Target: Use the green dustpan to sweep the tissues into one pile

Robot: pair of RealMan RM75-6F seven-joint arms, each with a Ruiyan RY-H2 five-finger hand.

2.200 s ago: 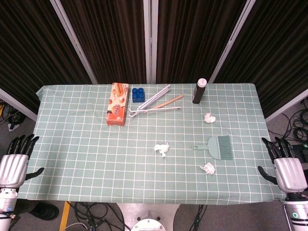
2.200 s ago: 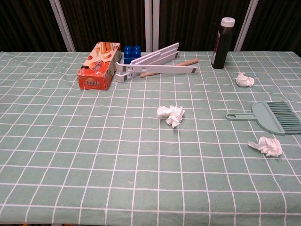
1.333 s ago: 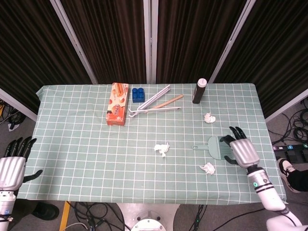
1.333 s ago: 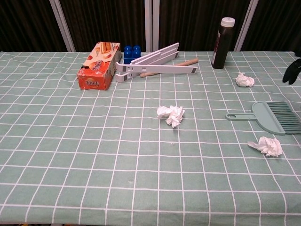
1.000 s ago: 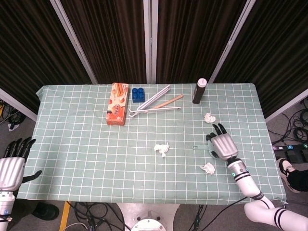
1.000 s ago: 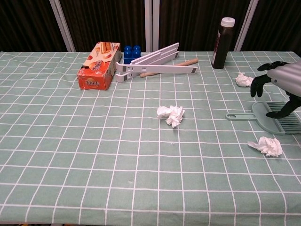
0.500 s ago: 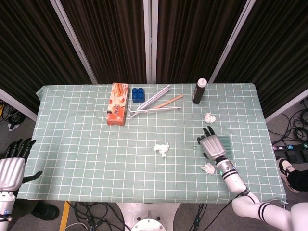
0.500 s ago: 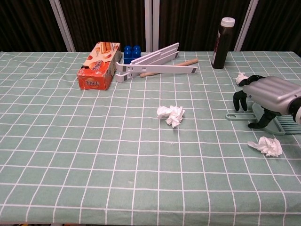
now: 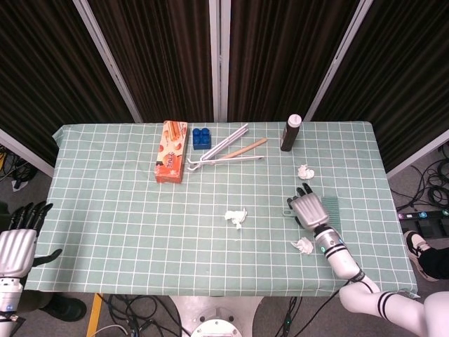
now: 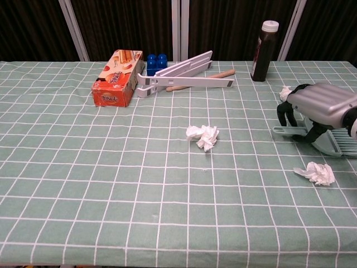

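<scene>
The green dustpan (image 10: 334,140) lies at the table's right side, and only its bristled edge (image 9: 331,206) shows in the head view. My right hand (image 10: 315,109) (image 9: 306,209) is over its handle with fingers curled around it, and the pan looks slightly raised. One crumpled tissue (image 10: 203,135) (image 9: 236,217) sits mid-table, another (image 10: 286,92) (image 9: 304,172) lies just behind the hand, and a third (image 10: 316,172) (image 9: 303,245) lies in front of it. My left hand (image 9: 15,242) hangs off the table's left edge, fingers apart and holding nothing.
An orange snack box (image 10: 117,70), blue blocks (image 10: 156,60), a white folding stand (image 10: 181,75) and a wooden stick (image 10: 223,74) lie along the back. A dark bottle (image 10: 264,43) stands at the back right, behind the hand.
My right hand came in from the right edge over the dustpan, closed its fingers on the handle and shifted the pan slightly up. The left hand has barely moved.
</scene>
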